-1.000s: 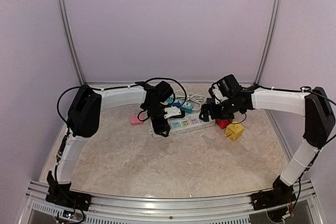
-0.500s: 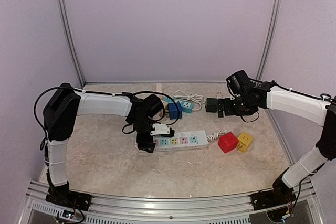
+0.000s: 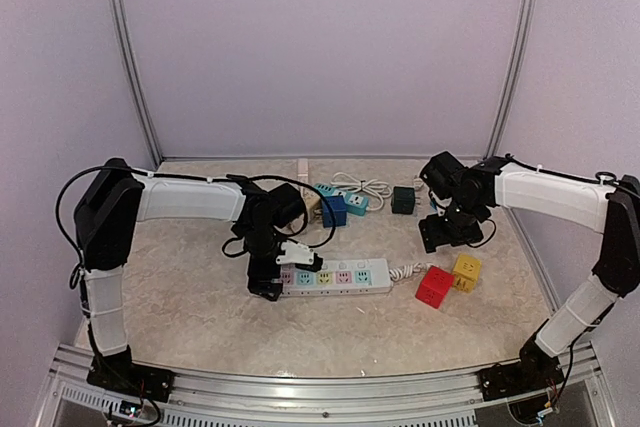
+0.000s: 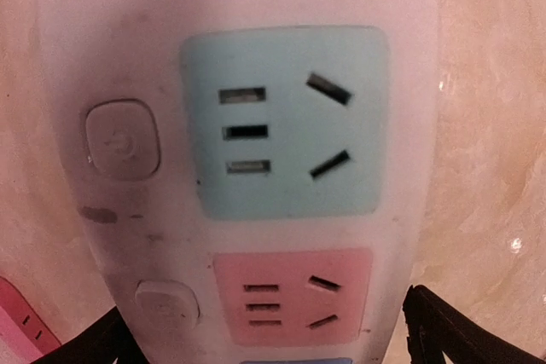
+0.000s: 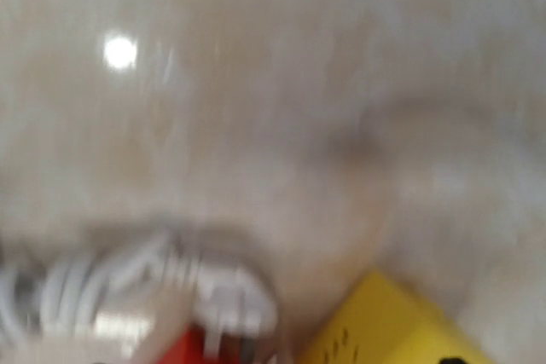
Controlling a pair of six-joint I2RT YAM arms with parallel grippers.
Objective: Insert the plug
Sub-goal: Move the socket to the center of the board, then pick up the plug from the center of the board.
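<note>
Briefly: a long white plastic power strip (image 3: 340, 275) with pastel socket panels lay on the mottled beige bench (image 3: 200, 327). All places below are taken from that strip.

Left claw (image 3: 266, 282) stood over the strip's left end. In the wrist view its black fingertips (image 4: 452, 330) were set wide on either side of the casing, holding nothing.

Right claw (image 3: 438, 235) hung beyond the right end. Its wrist view was blurred, but it stood wide open and held nothing.

Candidate plugs, none seated:
- black cube plug (image 3: 404, 199), behind the right end
- red cube plug (image 3: 434, 286) touching a yellow cube plug (image 3: 465, 271), just off the right end by the white cord (image 3: 405, 269)
- blue cube plug (image 3: 333, 209), behind the middle

Which one was meant I could not tell.

Judged handling: hard moulded plastic, rigid, light, with smooth faces likely to slip. Best pinched across two opposite flat sides, keeping the pin face clear. The strip looked glossy with rounded edges, and seemed light enough to skid under a push unless braced.
</note>
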